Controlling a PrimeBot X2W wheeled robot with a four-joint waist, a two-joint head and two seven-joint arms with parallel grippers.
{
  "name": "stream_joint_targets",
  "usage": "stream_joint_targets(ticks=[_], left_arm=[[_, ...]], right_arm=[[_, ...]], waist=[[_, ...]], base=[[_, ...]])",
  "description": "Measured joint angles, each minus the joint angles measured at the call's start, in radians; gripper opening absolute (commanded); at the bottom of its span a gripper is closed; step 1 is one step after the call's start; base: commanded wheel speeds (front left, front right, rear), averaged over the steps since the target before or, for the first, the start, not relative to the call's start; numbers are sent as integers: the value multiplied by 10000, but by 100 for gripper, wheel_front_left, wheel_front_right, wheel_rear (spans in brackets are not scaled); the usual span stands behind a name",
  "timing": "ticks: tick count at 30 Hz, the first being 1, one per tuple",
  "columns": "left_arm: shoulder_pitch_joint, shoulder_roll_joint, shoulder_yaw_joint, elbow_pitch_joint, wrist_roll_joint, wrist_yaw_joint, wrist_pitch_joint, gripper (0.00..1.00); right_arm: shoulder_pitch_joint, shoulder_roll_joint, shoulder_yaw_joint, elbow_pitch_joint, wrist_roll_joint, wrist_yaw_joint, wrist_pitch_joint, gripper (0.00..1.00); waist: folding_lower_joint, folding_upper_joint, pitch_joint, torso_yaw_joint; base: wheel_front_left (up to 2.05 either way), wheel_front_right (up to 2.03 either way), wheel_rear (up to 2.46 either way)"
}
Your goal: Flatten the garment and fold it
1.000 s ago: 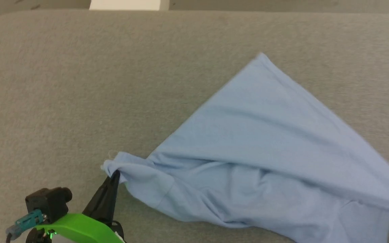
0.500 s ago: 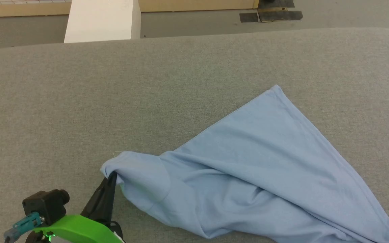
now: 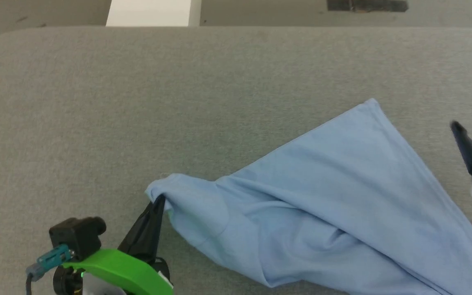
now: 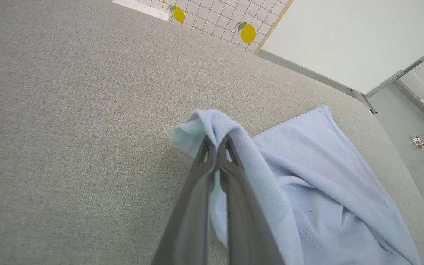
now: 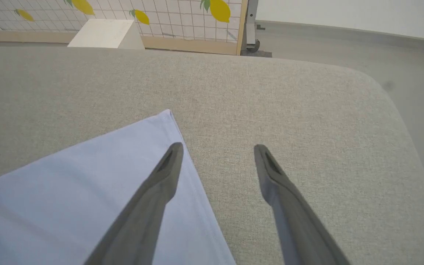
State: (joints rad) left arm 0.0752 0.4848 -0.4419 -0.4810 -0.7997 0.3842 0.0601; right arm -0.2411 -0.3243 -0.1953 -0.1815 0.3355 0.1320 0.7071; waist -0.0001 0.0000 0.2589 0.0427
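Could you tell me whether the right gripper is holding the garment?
No, the right gripper stands open, fingers wide apart and pinching nothing, while the garment lies below.

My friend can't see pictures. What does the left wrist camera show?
The left gripper has its dark fingers pinched shut on a bunched bit of the light blue garment. The rest lies rumpled to the right on a grey cushioned surface. A lemon-patterned panel shows at the top.

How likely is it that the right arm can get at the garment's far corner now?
Likely yes. The right end effector hangs open by the garment's hem, just short of the far corner, which lies flat and uncovered on the grey cushion.
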Motion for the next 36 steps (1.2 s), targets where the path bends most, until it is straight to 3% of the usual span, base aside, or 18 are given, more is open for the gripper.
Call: stream_joint_targets(ticks=[7, 19, 20, 21, 22, 29, 36], left_arm=[[-763, -334, -351, 217, 169, -226, 48, 0], [-1445, -780, -796, 683, 255, -545, 73, 0], [-1467, -788, -803, 729, 255, -566, 73, 0], [-1487, -796, -809, 759, 255, -575, 71, 0], [-1492, -798, -805, 780, 255, -575, 58, 0], [-1604, -802, -635, 936, 240, -575, -2, 0], [-2633, -769, -150, 1687, 355, -353, 50, 0]], right_arm=[[-2043, -681, 1503, 1718, -418, 2, 466, 100], [-3239, -1139, 1958, 3756, -656, 2, 1035, 100], [-3259, -1147, 1954, 3787, -621, 0, 1172, 82], [-3326, -1179, 1942, 3781, -594, 0, 1348, 47], [-3383, -1220, 1937, 3758, -535, 0, 1490, 0], [-3493, -1160, 1791, 3482, -412, 2, 1854, 0], [-3438, -575, 1386, 3482, -456, 2, 706, 0]], waist=[[0, 0, 759, 639], [0, 0, 1965, 1749], [0, 0, 2039, 1824], [0, 0, 2106, 1888], [0, 0, 2155, 1933], [0, 0, 2192, 1986], [0, 0, 1581, 1737]], base=[[0, 0, 0], [0, 0, 0], [0, 0, 0], [0, 0, 0], [0, 0, 0], [0, 0, 0], [0, 0, 0]])
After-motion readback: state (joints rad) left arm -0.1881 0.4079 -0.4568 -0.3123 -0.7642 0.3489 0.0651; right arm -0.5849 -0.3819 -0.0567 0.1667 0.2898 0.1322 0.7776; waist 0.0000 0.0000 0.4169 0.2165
